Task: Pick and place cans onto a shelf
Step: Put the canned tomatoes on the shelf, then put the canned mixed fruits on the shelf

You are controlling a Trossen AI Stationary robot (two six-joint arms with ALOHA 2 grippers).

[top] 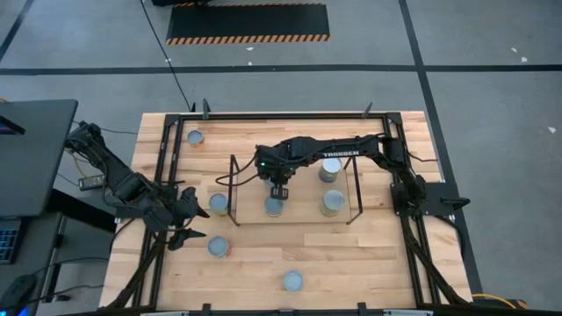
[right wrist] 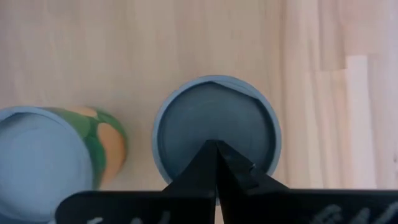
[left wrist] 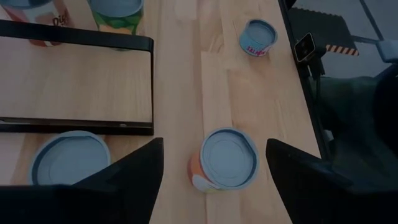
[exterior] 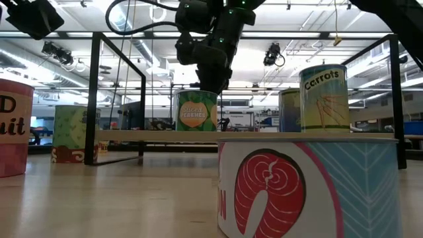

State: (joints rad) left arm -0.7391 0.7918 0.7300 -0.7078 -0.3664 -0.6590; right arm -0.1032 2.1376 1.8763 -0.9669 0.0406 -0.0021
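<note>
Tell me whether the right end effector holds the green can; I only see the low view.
Observer: No. The right end effector is shut and empty, its tips above a can.
Operator: Where is the left one?
Observer: The left end effector is open at the table's left side, over a can that stands off the shelf.
Operator: How many cans are off the shelf?
Observer: Four cans stand on the table; four show on the shelf.
</note>
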